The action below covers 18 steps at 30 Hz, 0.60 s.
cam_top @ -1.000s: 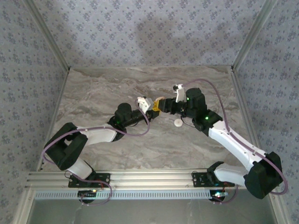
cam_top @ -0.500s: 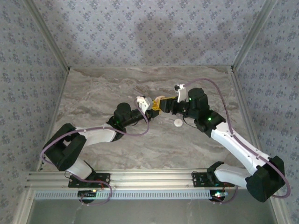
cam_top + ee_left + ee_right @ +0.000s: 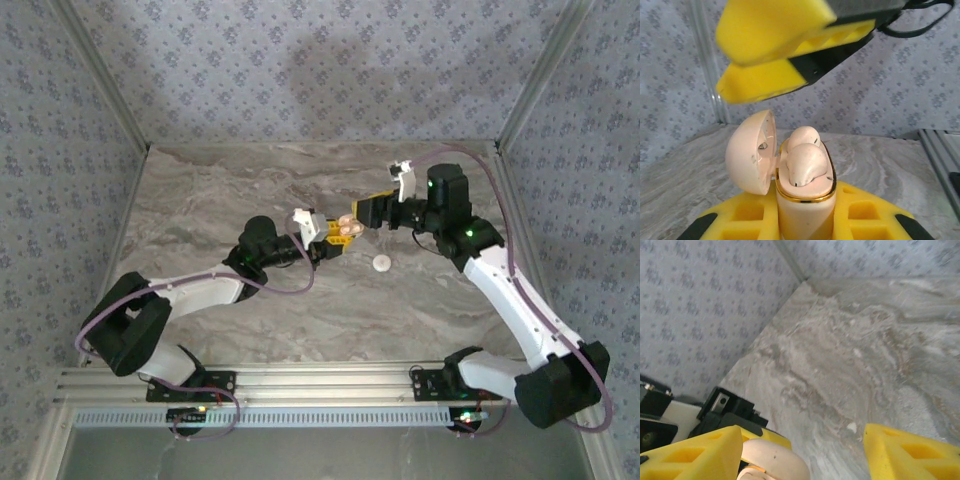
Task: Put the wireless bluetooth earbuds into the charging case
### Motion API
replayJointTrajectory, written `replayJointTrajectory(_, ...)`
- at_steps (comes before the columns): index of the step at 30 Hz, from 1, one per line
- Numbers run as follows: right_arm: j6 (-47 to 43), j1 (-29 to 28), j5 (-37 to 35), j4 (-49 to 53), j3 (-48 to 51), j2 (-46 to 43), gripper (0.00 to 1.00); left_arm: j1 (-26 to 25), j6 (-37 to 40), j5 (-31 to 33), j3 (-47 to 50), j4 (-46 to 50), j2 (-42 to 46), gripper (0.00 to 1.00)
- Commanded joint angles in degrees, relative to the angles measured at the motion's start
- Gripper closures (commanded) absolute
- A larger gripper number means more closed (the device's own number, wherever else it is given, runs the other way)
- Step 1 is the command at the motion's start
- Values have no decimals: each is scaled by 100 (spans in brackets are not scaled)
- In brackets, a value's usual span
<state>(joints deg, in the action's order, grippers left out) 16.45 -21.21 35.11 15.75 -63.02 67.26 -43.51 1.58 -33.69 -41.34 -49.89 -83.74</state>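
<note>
Now we clench the case (image 3: 805, 220) in our left jaws, both earbuds (image 3: 805, 162) seated; our right jaws, released just above, could clip the open lid (image 3: 751, 150) or unseat one.

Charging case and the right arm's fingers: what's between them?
Nothing. In the left wrist view, a narrow bare gap separates the right fingers from the open charging case, with the wall showing behind.
</note>
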Motion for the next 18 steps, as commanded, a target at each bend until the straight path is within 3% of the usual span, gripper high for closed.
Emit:
replayJointTrajectory(1, -528, 132, 1258, 659, -243, 246, 32, 56, 387, -556, -282, 669, 290, 84)
replayJointTrajectory(10, -200, 92, 2675, 233, -206, 508, 35, 130, 487, -576, -322, 1076, 429, 84)
replayJointTrajectory(18, 18, 158, 3010, 46, 147, -45, 43, 300, 112, -400, -215, 972, 426, 84)
